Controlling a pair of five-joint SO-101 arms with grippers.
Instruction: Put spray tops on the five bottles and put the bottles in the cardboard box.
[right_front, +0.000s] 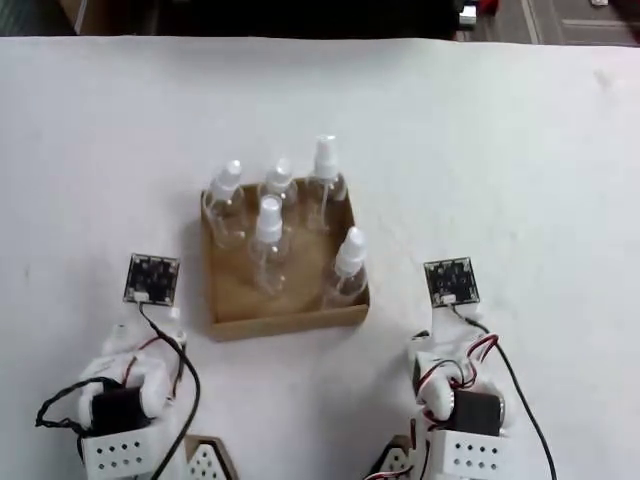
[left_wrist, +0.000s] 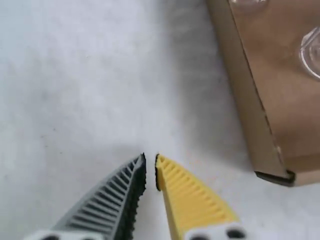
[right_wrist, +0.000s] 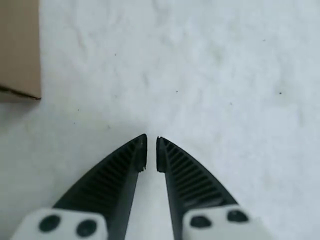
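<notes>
Five clear bottles stand upright inside the cardboard box (right_front: 285, 318), which sits in the middle of the high view. Each bottle carries a white spray top. Three of them line the far wall of the box: one at the upper left corner (right_front: 225, 205), one next to it (right_front: 280, 186), and one at the upper right corner (right_front: 325, 188). A fourth bottle (right_front: 268, 248) stands near the middle of the box, and the fifth (right_front: 347, 270) stands by the right wall, close to the lower right corner.

The box rests on a white table (right_front: 500, 150). The left arm (right_front: 125, 400) sits folded at the lower left of the high view and the right arm (right_front: 455, 400) at the lower right, both apart from the box.

In the left wrist view, the left gripper (left_wrist: 150, 162) has its grey and yellow fingers together, tips almost touching, with nothing between them. It hangs over bare table, with the box wall (left_wrist: 245, 100) near. In the right wrist view, the right gripper (right_wrist: 151, 145) has its black fingers together in the same way, also holding nothing, and a corner of the box (right_wrist: 17, 50) lies well apart from it.
</notes>
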